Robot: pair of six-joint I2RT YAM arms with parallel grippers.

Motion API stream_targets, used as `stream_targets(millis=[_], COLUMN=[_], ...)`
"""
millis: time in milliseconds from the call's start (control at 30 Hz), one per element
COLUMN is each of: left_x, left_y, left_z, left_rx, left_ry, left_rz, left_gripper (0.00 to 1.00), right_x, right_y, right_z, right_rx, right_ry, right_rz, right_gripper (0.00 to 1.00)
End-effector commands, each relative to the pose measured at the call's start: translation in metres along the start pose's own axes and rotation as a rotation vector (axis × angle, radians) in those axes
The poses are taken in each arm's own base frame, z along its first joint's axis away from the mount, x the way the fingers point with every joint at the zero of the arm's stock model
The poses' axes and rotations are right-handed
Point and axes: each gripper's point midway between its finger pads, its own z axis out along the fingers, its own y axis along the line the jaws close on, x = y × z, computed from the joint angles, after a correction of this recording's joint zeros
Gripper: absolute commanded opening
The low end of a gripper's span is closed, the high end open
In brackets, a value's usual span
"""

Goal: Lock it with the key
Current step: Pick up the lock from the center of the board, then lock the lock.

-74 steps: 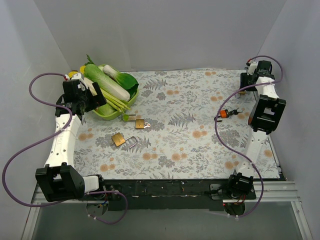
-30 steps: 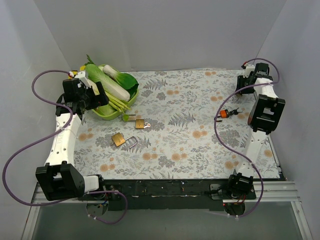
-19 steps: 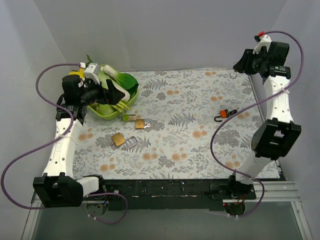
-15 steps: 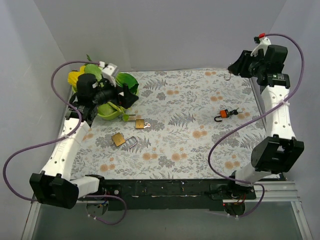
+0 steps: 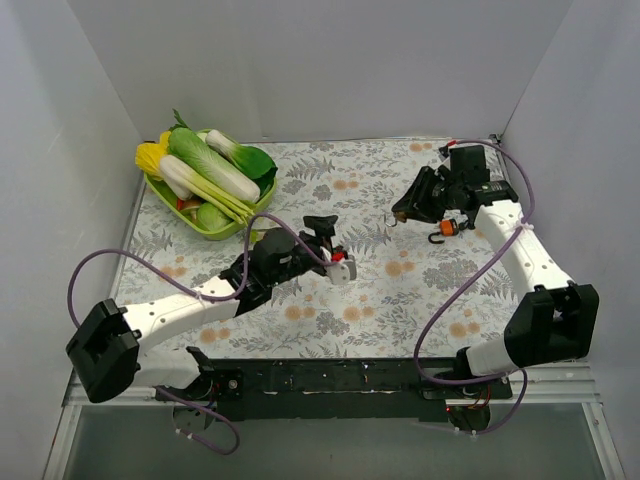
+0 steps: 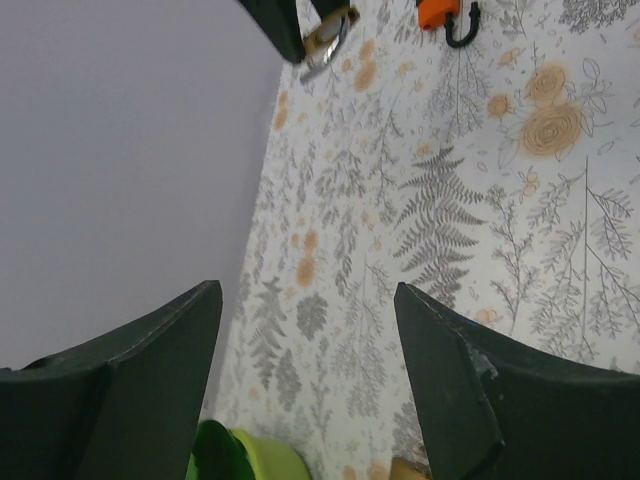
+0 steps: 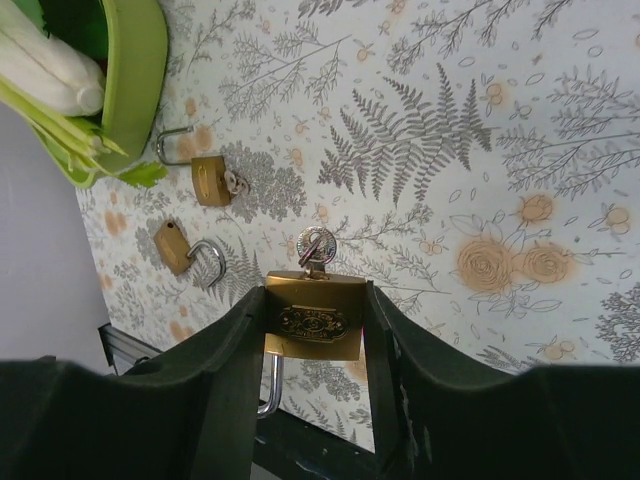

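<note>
My right gripper is shut on a brass padlock held above the table. Its shackle hangs open at the lower left and a silver key sticks out of its keyhole. In the top view the right gripper hovers right of centre. My left gripper is open and empty in mid-table, pointing towards the right gripper. In the left wrist view its fingers stand wide apart, with the held padlock far ahead. Two more brass padlocks lie on the cloth, hidden under the left arm in the top view.
A green tray of vegetables stands at the back left. An orange and black padlock lies near the right gripper and also shows in the left wrist view. Grey walls enclose the table on three sides.
Both arms have swung in from the back corners towards mid-table. The left gripper left the tray and now reaches over the two loose brass padlocks. The right gripper came up and left with its padlock.
</note>
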Motion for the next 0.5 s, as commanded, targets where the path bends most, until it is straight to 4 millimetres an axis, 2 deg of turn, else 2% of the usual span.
stream_targets(millis=[0,133,167,333,467], left_x=[-0.053,-0.072,-0.075,-0.08,-0.08], left_y=[0.041,0.015,0.016,-0.008,-0.017], left_z=[0.006,0.02,0.021,0.035,0.04], left_rx=[-0.259,-0.263,-0.286,-0.24,-0.218], left_ry=[-0.1,-0.12,-0.121,-0.136,-0.141], left_rz=[0.328,0.383,0.387,0.446,0.448], left_gripper=[0.68,0.63,0.62,0.59,0.58], right_x=[0.012,0.025,0.029,0.032,0.033], right_y=[0.023,0.025,0.025,0.038,0.044], right_z=[-0.013,-0.011,-0.01,-0.013,-0.017], right_rx=[-0.051,-0.059,-0.062,-0.101,-0.121], right_ry=[-0.016,0.015,0.027,0.035,0.032], right_rz=[0.044,0.056,0.067,0.053,0.042], right_gripper=[0.01,0.01,0.01,0.01,0.01])
